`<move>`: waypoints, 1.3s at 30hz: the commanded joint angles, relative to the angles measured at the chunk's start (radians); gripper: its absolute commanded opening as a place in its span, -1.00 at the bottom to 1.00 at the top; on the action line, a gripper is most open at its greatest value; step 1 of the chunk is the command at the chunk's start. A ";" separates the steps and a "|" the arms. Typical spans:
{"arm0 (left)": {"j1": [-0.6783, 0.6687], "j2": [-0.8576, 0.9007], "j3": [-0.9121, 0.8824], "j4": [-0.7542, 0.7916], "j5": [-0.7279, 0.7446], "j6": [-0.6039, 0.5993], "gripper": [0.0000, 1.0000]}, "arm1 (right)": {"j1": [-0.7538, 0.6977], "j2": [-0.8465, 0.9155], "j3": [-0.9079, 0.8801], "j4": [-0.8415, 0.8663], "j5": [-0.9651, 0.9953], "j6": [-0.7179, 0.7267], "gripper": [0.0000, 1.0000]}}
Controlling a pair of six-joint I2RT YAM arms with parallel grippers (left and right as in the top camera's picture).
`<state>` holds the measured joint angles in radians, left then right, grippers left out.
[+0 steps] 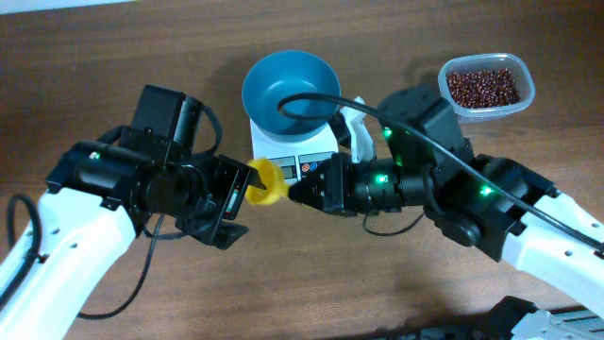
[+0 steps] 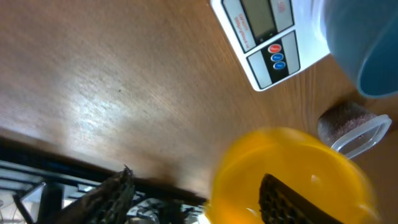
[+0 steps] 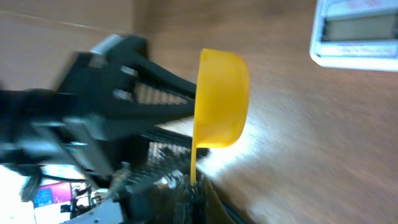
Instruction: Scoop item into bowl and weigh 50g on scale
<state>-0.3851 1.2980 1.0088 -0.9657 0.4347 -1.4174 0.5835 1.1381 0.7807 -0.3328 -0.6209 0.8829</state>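
Scooping has not begun: small dark red-brown beans [image 1: 481, 87] lie in the clear plastic tub [image 1: 528, 90]; the round teal-blue plastic bowl [image 1: 274, 80] sits empty on the white square scale [image 1: 283, 151]. The right gripper [image 1: 296, 189] pinches the yellow plastic scoop [image 1: 267, 181] by its handle; the left gripper [image 1: 236, 203] gapes wide

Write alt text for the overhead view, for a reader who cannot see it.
Two robot arms meet over a wooden table, with a yellow scoop between the left gripper and the right gripper. Behind them a teal bowl sits on a white scale. A clear tub of red-brown beans stands at upper right.
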 commanded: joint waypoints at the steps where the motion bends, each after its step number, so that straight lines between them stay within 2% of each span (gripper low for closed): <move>1: 0.007 0.002 -0.001 0.000 -0.016 0.198 0.64 | 0.005 -0.011 0.008 -0.127 0.075 -0.013 -0.92; 2: 0.023 0.002 -0.001 -0.001 -0.012 0.294 0.89 | 0.005 -0.018 0.008 -0.174 0.087 -0.014 -0.92; 3: 0.029 0.002 -0.001 -0.002 -0.011 0.323 0.98 | 0.005 -0.026 0.008 -0.200 0.087 -0.014 -0.92; 7: 0.035 0.002 -0.001 -0.060 -0.013 0.369 0.98 | 0.005 -0.139 0.008 -0.336 0.088 -0.067 -0.92; 13: 0.035 0.002 -0.001 -0.073 -0.013 0.369 0.98 | 0.005 -0.521 0.008 -0.595 0.110 -0.067 -0.92; 19: 0.035 0.002 -0.001 -0.083 -0.012 0.368 0.98 | 0.005 -0.775 0.008 -0.787 0.111 -0.067 -0.92; 23: 0.035 0.002 -0.001 -0.092 -0.018 0.369 0.98 | 0.005 -0.819 0.008 -0.834 0.154 -0.066 -0.92; 28: 0.035 0.002 -0.001 -0.095 -0.118 0.369 0.98 | 0.005 -0.819 0.008 -0.799 0.106 -0.066 -0.92; 32: 0.035 0.002 -0.001 -0.092 -0.150 0.486 0.98 | 0.005 -0.819 0.008 -0.830 0.111 -0.093 -0.92; 35: 0.035 0.002 -0.001 -0.091 -0.200 0.602 0.98 | 0.005 -0.819 0.008 -0.833 0.187 -0.093 -0.92; 37: 0.035 0.002 0.000 -0.091 -0.243 0.747 0.98 | 0.005 -0.819 0.008 -0.832 0.250 -0.093 -0.92; 39: 0.037 0.002 0.010 -0.089 -0.312 0.764 0.98 | 0.005 -0.819 0.008 -0.830 0.260 -0.089 -0.92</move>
<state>-0.3538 1.3010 1.0073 -1.0573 0.2276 -0.7643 0.5835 0.3279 0.7834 -1.1667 -0.4114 0.8070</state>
